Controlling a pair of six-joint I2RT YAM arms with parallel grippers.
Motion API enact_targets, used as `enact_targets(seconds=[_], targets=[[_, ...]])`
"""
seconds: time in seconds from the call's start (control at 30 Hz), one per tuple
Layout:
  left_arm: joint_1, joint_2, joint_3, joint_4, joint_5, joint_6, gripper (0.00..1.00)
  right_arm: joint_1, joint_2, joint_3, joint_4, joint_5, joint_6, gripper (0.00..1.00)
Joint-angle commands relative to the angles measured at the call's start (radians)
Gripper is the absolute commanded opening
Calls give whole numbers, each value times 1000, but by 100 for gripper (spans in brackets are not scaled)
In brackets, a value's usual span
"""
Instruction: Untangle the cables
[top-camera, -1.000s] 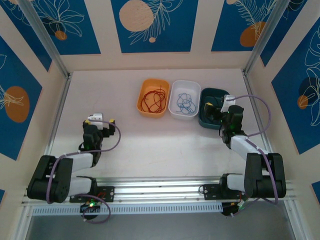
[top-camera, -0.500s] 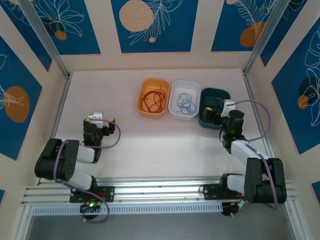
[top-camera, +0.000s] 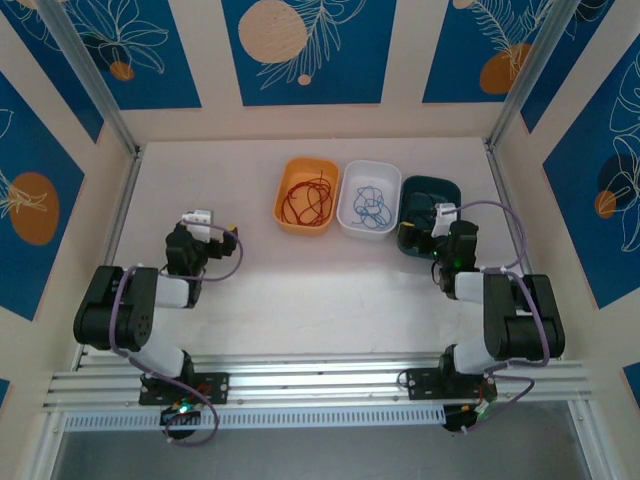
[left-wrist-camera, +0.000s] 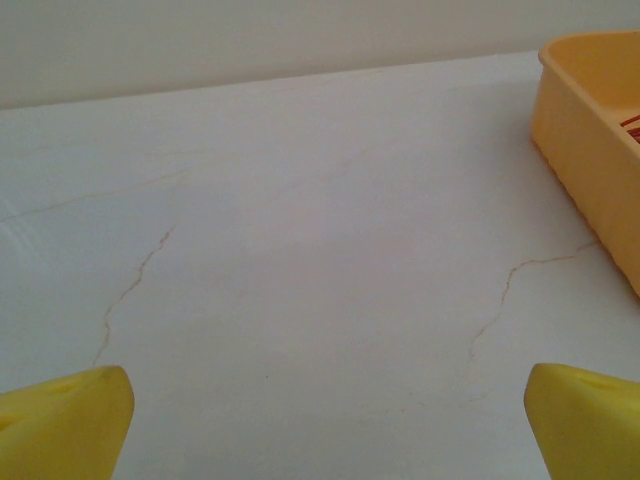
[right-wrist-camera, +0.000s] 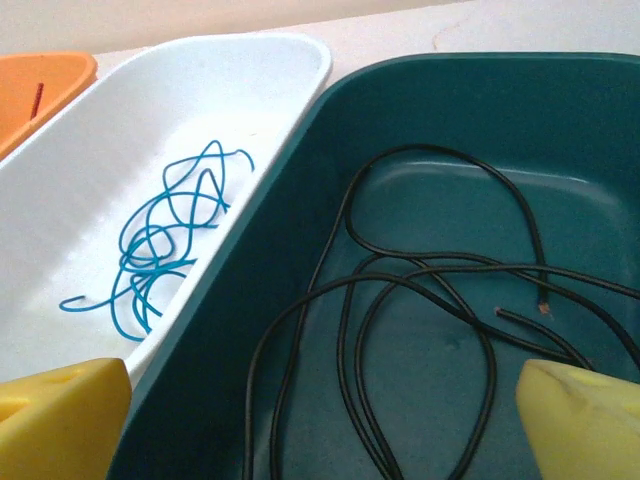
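Both arms have moved a little over the past second, elbows drawn in. The right tool has slipped from over the teal bin to the bin's near left corner, while the left tool has shifted only slightly up the bench.

The three cables lie apart, one to a bin, in a row at the far middle of the bench. The red cable is coiled in loose loops in the orange bin. The blue cable sits in a small tangle in the white bin, just beside it. The black cable sprawls in wide loops across the floor of the teal bin, its cut ends lying free.

The right tool hangs with its yellow fingers spread wide, gripping nothing. From its wrist view it faces the wall where the teal bin meets the white bin and the blue cable.

The left tool is likewise wide open and empty, low over bare bench well left of the orange bin.
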Motion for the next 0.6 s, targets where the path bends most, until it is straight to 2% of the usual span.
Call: enact_targets(seconds=[0.0, 0.17, 0.23, 0.33, 0.57], targets=[[15, -7, 11, -51, 46, 10, 100, 3, 49, 15, 69, -29, -11, 99], [15, -7, 14, -57, 21, 5, 100, 14, 51, 24, 54, -9, -18, 99], [16, -7, 12, -55, 21, 5, 100, 9, 51, 20, 62, -54, -29, 99], [16, -7, 13, -57, 21, 5, 100, -16, 51, -1, 105, -193, -54, 99], [14, -7, 13, -57, 20, 7, 100, -23, 50, -7, 113, -232, -61, 99]])
